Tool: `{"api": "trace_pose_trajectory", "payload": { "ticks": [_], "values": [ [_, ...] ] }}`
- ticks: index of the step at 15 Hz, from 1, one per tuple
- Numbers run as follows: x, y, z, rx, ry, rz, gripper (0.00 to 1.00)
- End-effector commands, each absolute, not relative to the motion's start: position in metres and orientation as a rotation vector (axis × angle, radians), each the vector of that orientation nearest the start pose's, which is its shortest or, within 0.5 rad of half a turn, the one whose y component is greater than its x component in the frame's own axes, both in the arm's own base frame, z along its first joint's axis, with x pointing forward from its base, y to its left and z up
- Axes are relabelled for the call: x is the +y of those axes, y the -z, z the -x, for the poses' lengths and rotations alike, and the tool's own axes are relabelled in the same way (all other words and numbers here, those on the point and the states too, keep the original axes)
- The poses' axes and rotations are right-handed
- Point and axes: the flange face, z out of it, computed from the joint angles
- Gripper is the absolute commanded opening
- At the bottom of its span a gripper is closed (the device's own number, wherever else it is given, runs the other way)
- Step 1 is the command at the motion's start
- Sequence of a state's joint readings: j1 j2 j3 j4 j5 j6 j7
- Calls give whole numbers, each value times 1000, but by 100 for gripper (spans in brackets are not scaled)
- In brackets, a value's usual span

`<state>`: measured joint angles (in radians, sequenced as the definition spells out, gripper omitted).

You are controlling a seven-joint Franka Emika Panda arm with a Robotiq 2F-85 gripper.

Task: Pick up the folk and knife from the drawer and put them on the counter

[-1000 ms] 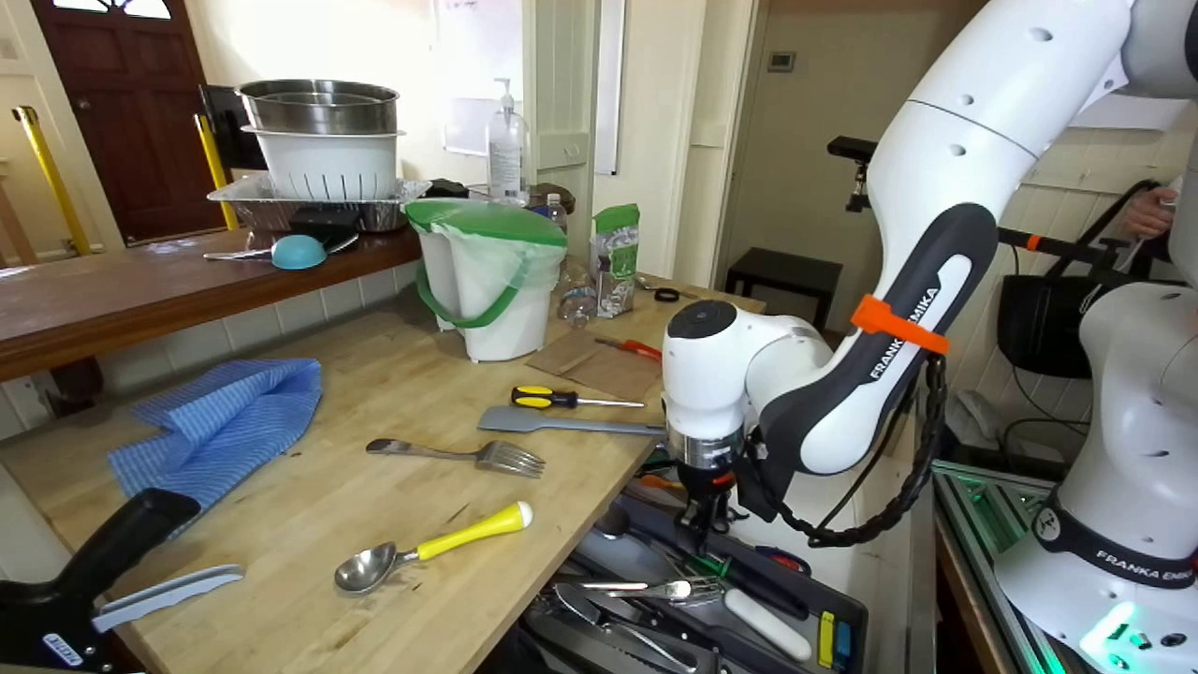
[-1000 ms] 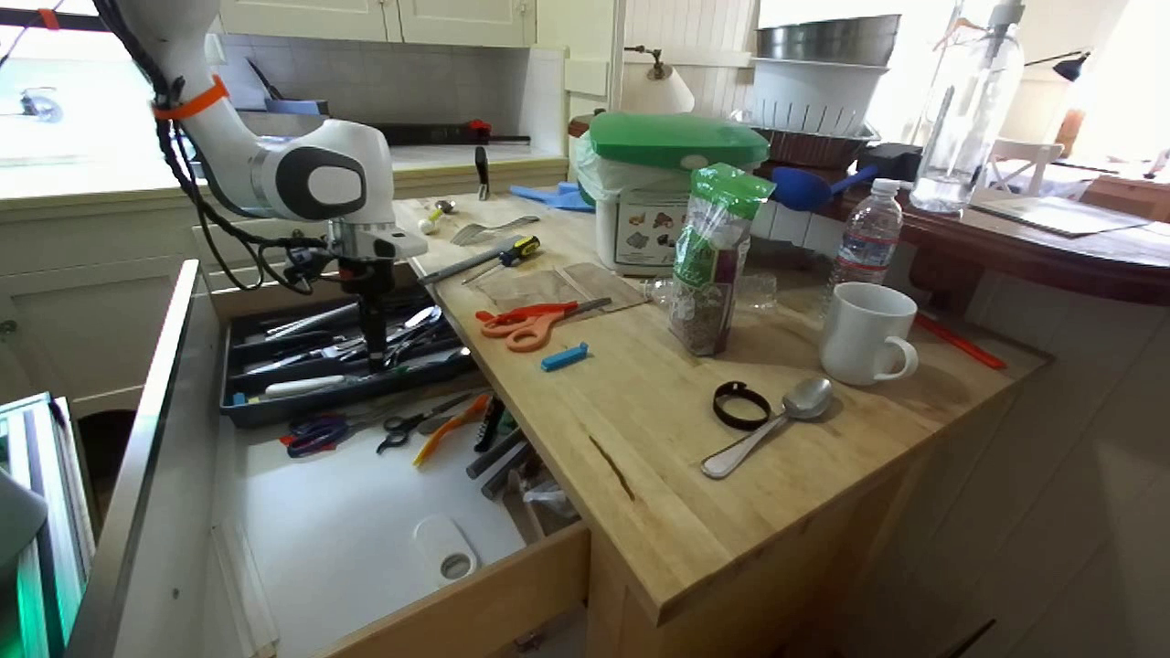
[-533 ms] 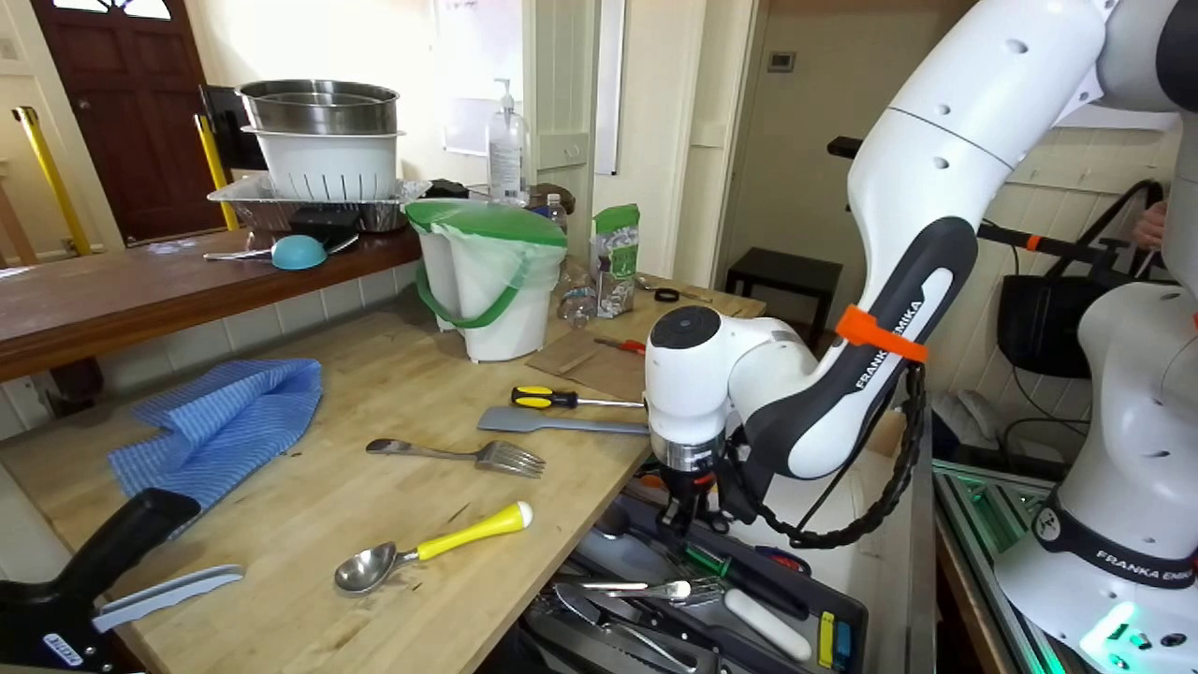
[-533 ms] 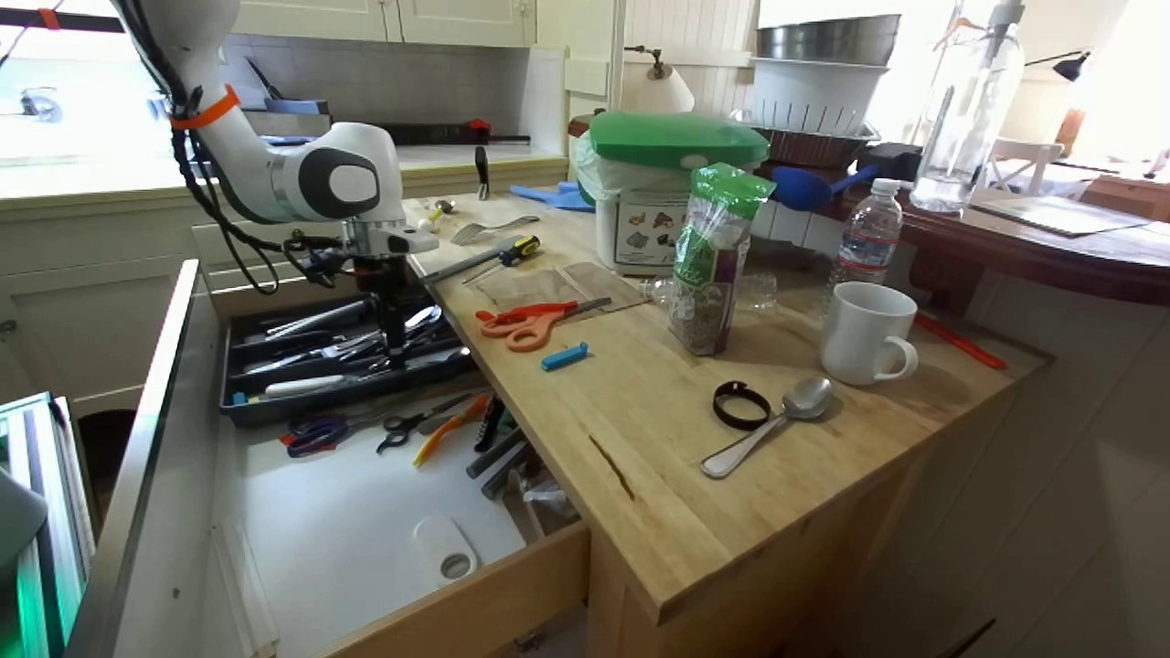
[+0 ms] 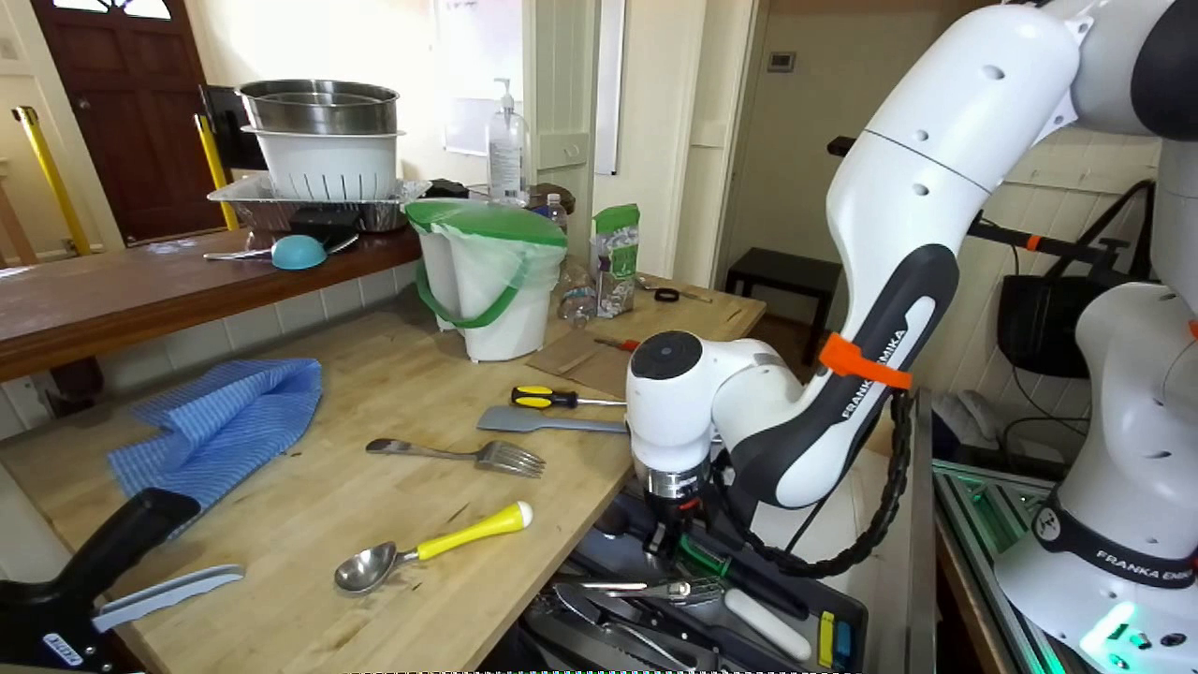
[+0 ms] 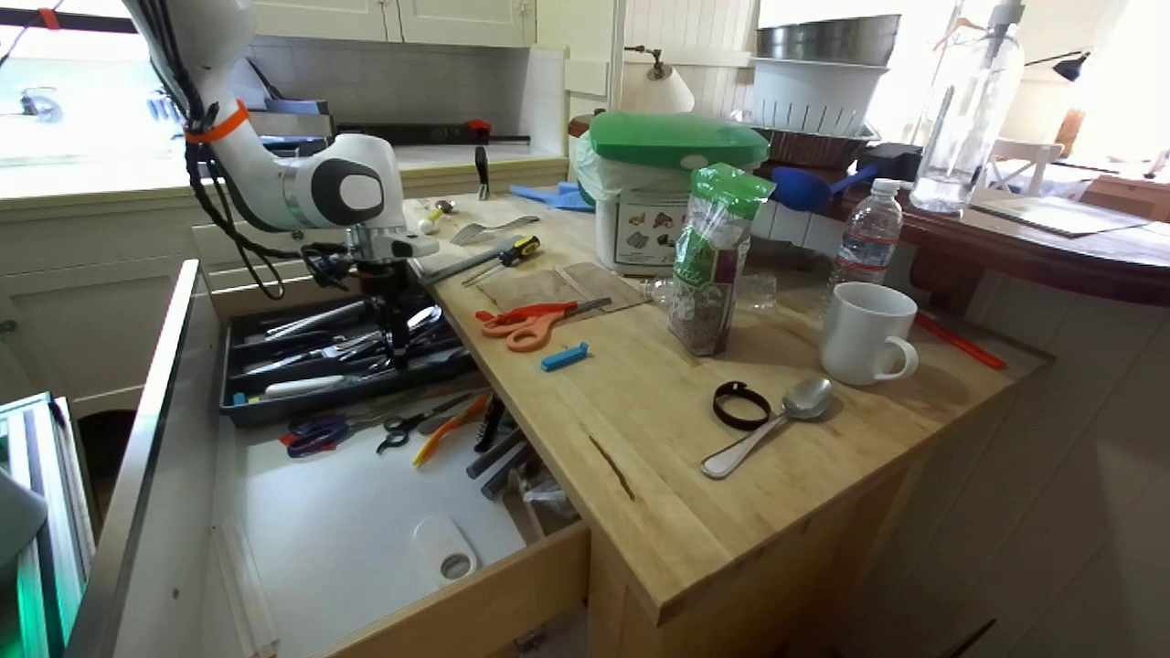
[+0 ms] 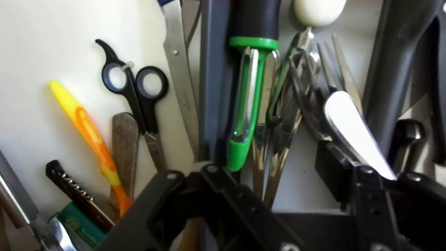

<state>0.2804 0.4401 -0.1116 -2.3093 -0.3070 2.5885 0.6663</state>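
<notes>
Jaws stand wide, gripping nothing, over cutlery (image 7: 280,160) in the drawer (image 6: 329,512); a peeler (image 7: 249,104) and, to its right, a silver handle (image 7: 355,132) lie close in the wrist view, contact unclear. A fork (image 5: 487,456) lies on the desk (image 5: 290,496), left of centre in an exterior view, so that half looks done; the knife, which I cannot pick out for sure, seems left to fetch.

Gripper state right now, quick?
Black two-fingered gripper: open, holding nothing; slim silver metal utensil handles show in its gap in the wrist view.
</notes>
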Motion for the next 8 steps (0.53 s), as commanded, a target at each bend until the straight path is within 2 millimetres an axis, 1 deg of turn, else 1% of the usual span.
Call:
{"api": "trace_pose_trajectory", "payload": {
  "ticks": [1,2,4,8],
  "values": [
    [100,-125,-495,352,-157,3373,69],
    [101,-124,-493,351,-163,3376,71],
    [100,-121,-490,356,-176,3378,72],
    [94,-122,-484,391,-195,3379,68]
  ]
}}
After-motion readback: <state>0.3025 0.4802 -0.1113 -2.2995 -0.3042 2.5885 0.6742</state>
